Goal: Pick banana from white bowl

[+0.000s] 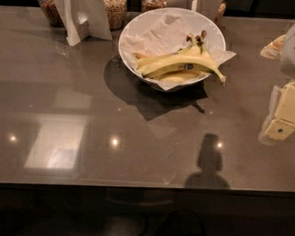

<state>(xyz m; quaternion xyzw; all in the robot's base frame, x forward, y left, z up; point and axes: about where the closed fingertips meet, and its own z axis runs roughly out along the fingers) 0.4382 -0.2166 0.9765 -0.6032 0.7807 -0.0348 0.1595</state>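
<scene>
1. The banana (pixel 183 66) is part of a small yellow bunch lying inside the white bowl (pixel 143 20), across its near half. The stems rise toward the far rim, and one tip pokes over the rim on the gripper's side.
2. Crumpled paper towel (pixel 157 35) lines the bowl under the fruit.
3. The bowl stands on a glossy grey table (pixel 135 149).
4. Just behind the bowl stand glass jars (pixel 115 8) of grain.
5. The gripper (pixel 278 129) hangs well apart from the bowl, at the view's right edge and nearer the camera. It is spread wide open.
</scene>
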